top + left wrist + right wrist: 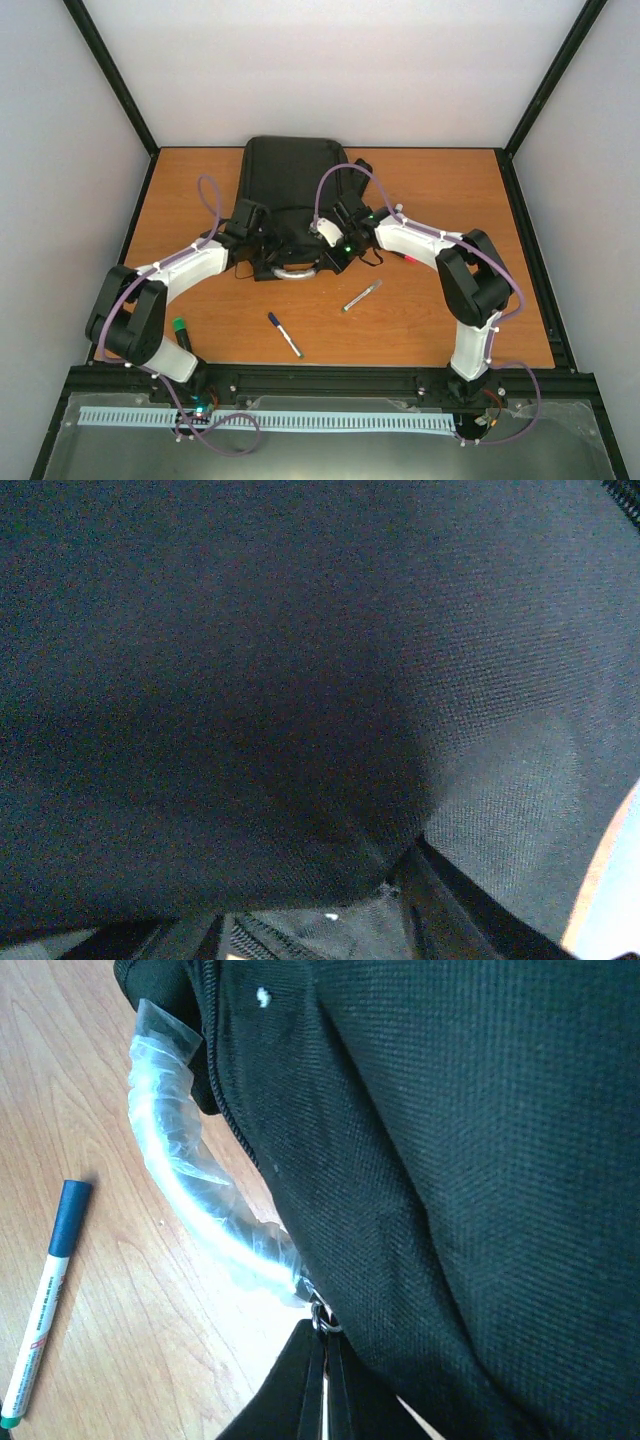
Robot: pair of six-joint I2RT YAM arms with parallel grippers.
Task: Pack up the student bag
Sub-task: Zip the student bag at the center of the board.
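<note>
the student bag (285,185) is laid flat at the far middle of the wooden table (450,190), its woven black fabric slack and its curved handle (190,1190) wrapped in crinkled film. packing is judged barely begun, since a blue-capped pen (285,334) and a grey pen (361,296) are left outside. the right gripper (322,1350) is clenched beside the handle's ring, while the left gripper (247,225) fingers are partly open; whether they are moving cannot be told.

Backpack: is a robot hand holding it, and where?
The right hand pinches the student bag by a small metal ring at the grey handle's end. The left hand is against the fabric but does not grip it; whether it is closing cannot be told.
</note>
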